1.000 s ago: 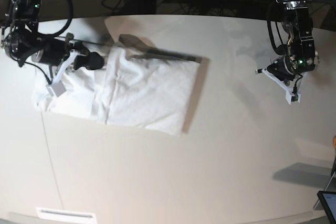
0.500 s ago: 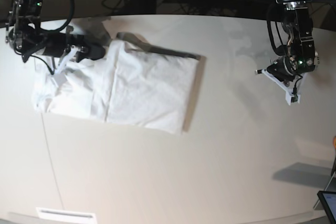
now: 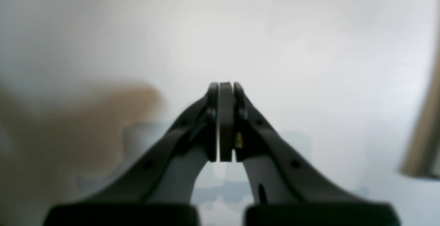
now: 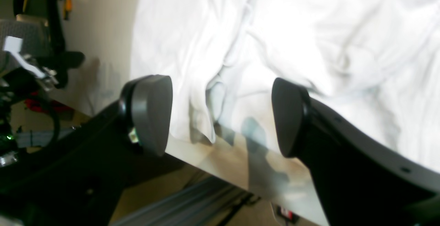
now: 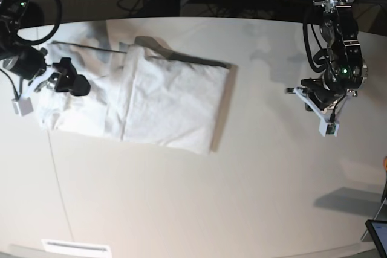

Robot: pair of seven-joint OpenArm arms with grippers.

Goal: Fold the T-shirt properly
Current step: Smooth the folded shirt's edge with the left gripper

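right hand [image 4: 220, 116] of mine hangs wide open over the folded white t-shirt [image 5: 151, 104], holding nothing, at its end near the table [image 5: 254, 185] edge. left hand [image 3: 221, 92] is pinched shut, empty, well apart.

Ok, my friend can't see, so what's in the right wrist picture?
The right pincer is open, its two dark pads apart with nothing between them, over the edge of a crumpled white T-shirt. The shirt lies on a pale table, near its edge.
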